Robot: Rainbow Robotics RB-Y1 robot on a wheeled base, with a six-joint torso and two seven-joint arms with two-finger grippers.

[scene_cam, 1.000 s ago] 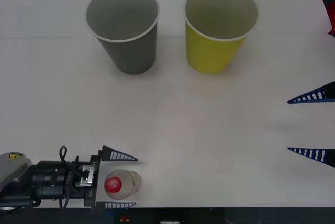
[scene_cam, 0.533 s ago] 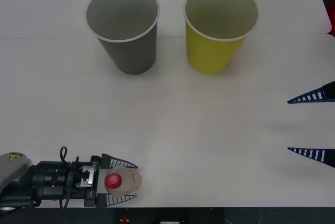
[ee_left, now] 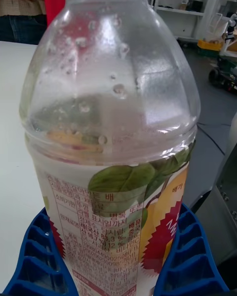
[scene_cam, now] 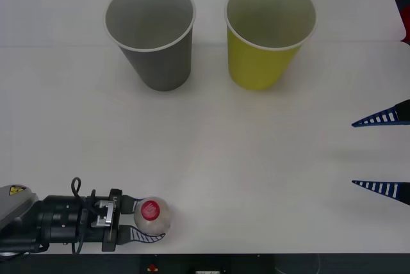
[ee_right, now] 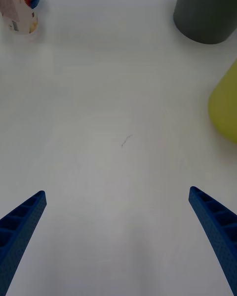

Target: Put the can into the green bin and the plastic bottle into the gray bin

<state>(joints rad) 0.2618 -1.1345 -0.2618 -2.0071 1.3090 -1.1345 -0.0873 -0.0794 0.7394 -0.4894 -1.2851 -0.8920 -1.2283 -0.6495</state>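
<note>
Blue ribbed fingers (ee_left: 42, 256) pressed both sides of the plastic bottle (ee_left: 111, 143) in the left wrist view, its droplets and label visible there. From the front, the left gripper (scene_cam: 146, 223) pinched 1 bottle at the table's (scene_cam: 211, 152) near edge, arm level. 2 cups stood far: gray bin (scene_cam: 152, 34), green bin (scene_cam: 268, 32). Right gripper (scene_cam: 383, 152) hung spread wide.

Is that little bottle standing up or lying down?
Upright: the plastic bottle shows its red cap from above, held in the left gripper.
</note>
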